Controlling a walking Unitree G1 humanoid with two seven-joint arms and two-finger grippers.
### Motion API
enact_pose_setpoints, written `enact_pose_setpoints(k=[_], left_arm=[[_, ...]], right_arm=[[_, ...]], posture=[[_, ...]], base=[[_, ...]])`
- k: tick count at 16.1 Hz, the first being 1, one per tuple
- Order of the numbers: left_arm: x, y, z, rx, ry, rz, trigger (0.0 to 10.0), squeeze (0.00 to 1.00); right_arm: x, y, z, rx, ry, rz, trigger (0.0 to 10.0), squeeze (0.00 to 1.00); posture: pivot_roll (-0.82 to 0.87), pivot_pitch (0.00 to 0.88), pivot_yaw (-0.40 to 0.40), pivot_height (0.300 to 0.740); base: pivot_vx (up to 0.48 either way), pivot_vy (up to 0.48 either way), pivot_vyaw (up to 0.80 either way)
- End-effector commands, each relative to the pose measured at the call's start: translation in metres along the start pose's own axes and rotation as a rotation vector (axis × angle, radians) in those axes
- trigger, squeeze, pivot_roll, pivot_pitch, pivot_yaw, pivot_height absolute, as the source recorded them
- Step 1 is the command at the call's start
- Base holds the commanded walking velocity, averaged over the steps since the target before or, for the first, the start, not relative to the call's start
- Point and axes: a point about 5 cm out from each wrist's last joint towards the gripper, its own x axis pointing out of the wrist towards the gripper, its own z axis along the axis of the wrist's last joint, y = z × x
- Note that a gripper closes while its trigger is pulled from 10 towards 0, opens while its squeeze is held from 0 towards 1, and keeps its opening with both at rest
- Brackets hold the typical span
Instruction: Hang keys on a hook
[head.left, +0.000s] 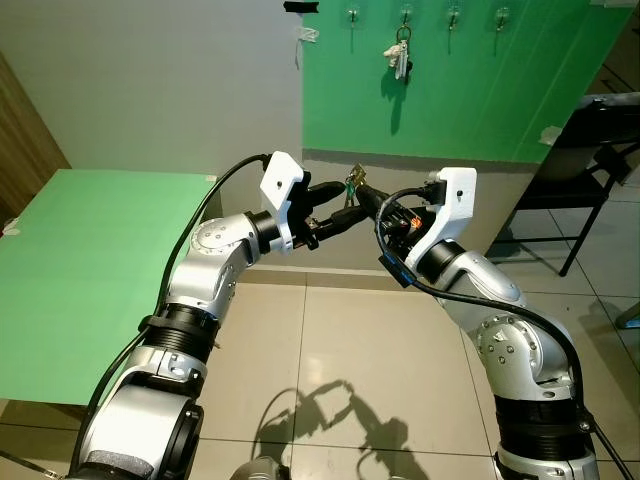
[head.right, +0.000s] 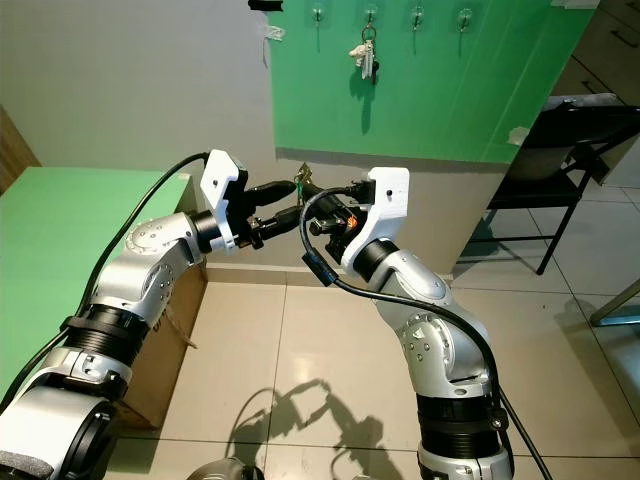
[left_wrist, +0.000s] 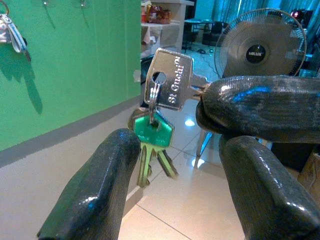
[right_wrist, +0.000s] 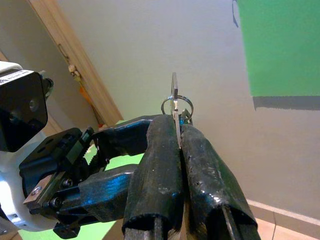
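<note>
The keys (left_wrist: 165, 107) hung in mid-air between my two arms, in front of the lower grey part of the wall. From the left wrist camera I counted one large silver key with engraved lettering, one green-headed key (left_wrist: 154, 131) below it on the ring, and at least two more blades dangling underneath. The right gripper (right_wrist: 177, 137) had its two fingers pressed together on the blade of the silver key, and the right wrist camera showed that key edge-on with the ring (right_wrist: 176, 106) just above the fingertips. The left gripper (left_wrist: 170, 150) was spread, one finger to each side of the hanging bunch; I could not tell whether either finger touched it.

The head cameras gave me what the wrist cameras did not: both silver arms reaching inward and meeting at the keys, well below the hooks. On the green panel (head.left: 470, 90) I counted four hooks in a row, and the second from the left (head.left: 405, 14) already carried another bunch of keys (head.left: 399, 58). The left wrist camera caught that hanging bunch at its corner, plus a standing fan (left_wrist: 262, 47) in the background. To my left stood a green counter (head.left: 90, 270), to my right a black chair (head.left: 585, 150) on the tiled floor (head.left: 340, 370).
</note>
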Motion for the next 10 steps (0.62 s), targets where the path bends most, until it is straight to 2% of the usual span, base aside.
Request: enact_pose_setpoints(k=[1, 10], left_arm=[[0.0046, 0.0004, 0.0065, 0.031, 0.001, -0.013, 10.0, 0.00], [0.0092, 0.0013, 0.0044, 0.043, 0.010, -0.012, 10.0, 0.00]], right_arm=[[-0.0018, 0.0042, 0.0011, 0.002, -0.001, 0.019, 0.0, 0.00], [-0.0027, 0.0111, -0.0035, 0.007, 0.024, 0.054, 0.0, 0.00]], posture=[[-0.17, 0.013, 0.024, 0.740], [-0.17, 0.000, 0.026, 0.740]], base=[[0.000, 0.000, 0.00], [0.000, 0.000, 0.00]])
